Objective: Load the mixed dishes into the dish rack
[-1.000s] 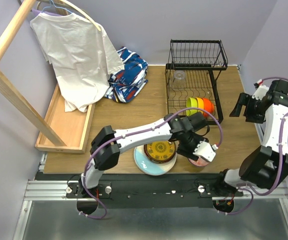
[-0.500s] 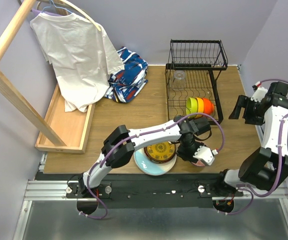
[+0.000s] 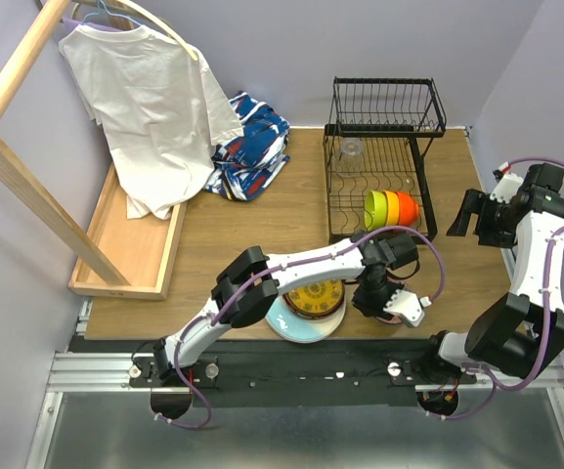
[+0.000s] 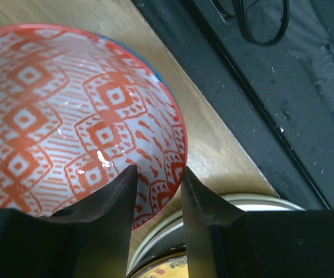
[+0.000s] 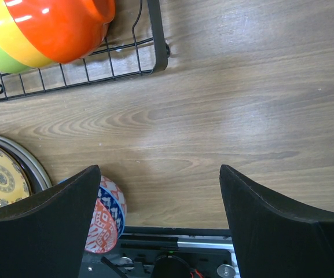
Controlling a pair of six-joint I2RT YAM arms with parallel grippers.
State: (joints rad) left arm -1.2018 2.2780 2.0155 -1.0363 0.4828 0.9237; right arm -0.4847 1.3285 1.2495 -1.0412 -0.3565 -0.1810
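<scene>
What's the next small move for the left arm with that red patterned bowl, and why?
Probably close the left gripper onto the rim of the red patterned bowl. Its fingers straddle the rim, one inside and one outside, and do not look pinched on it yet. The bowl sits on the table close beside the plates, so a firm grip should come before any lift.

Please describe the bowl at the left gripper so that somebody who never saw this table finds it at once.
From the black dish rack, come to the table's near edge: the bowl sits right of the stacked plates, the left gripper astride its rim. Unlike the plain bowls in the rack, it has red diamond patterns on white.
</scene>
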